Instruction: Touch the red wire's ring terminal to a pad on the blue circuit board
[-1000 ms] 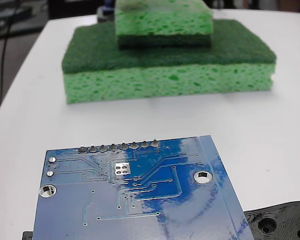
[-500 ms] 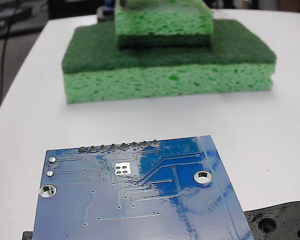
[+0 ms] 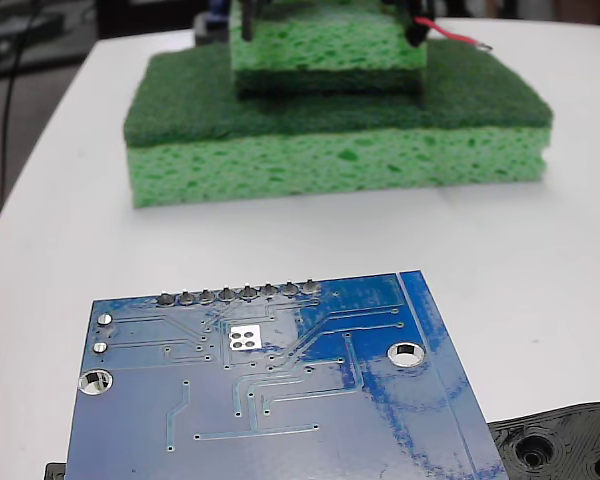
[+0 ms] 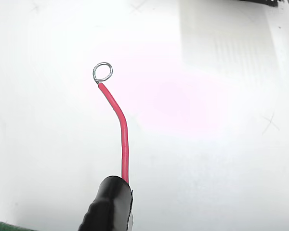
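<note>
fixed view: blue circuit board (image 3: 280, 390) lies at the tabletop's (image 3: 540, 270) near edge, its pad (image 3: 244, 338) bare; red wire (image 3: 450, 37) and ring terminal (image 3: 486, 45) hang high over the far sponges (image 3: 330, 130). wrist view: wire from a black sleeve (image 4: 108, 207) over white tabletop; gripper's grasp cannot be told

The blue circuit board (image 3: 280, 400) and black perforated piece (image 3: 565, 445) are cut off below.
</note>
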{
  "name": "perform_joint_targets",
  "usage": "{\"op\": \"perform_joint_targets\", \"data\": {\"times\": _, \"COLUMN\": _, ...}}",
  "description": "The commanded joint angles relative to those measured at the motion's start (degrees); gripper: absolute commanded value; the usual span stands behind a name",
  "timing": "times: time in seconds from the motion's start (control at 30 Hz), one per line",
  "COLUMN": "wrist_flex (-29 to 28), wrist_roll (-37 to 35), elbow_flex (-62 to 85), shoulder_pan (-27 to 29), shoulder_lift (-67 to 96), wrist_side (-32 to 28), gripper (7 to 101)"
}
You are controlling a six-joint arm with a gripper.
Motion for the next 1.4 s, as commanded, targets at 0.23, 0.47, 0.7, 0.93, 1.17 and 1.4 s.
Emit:
{"op": "perform_joint_targets", "data": {"times": 0.23, "wrist_flex": -0.18, "wrist_roll": 0.18, "elbow_flex": -0.26, "shoulder_pan": 0.0, "shoulder_lift": 0.09, "wrist_side": 0.26, "gripper": 100.3}}
{"op": "perform_joint_targets", "data": {"times": 0.47, "wrist_flex": -0.18, "wrist_roll": 0.18, "elbow_flex": -0.26, "shoulder_pan": 0.0, "shoulder_lift": 0.09, "wrist_side": 0.35, "gripper": 100.3}}
{"op": "perform_joint_targets", "data": {"times": 0.7, "wrist_flex": -0.18, "wrist_roll": 0.35, "elbow_flex": -0.26, "shoulder_pan": 0.0, "shoulder_lift": 0.09, "wrist_side": 0.62, "gripper": 100.3}}
{"op": "perform_joint_targets", "data": {"times": 0.93, "wrist_flex": -0.26, "wrist_roll": 0.62, "elbow_flex": -0.26, "shoulder_pan": 0.0, "shoulder_lift": 0.09, "wrist_side": 0.88, "gripper": 100.3}}
{"op": "perform_joint_targets", "data": {"times": 1.17, "wrist_flex": -0.26, "wrist_roll": 0.53, "elbow_flex": -0.26, "shoulder_pan": 0.0, "shoulder_lift": 0.09, "wrist_side": 0.88, "gripper": 100.3}}
{"op": "perform_joint_targets", "data": {"times": 1.4, "wrist_flex": -0.26, "wrist_roll": 0.53, "elbow_flex": -0.18, "shoulder_pan": 0.0, "shoulder_lift": 0.09, "wrist_side": 0.88, "gripper": 100.3}}
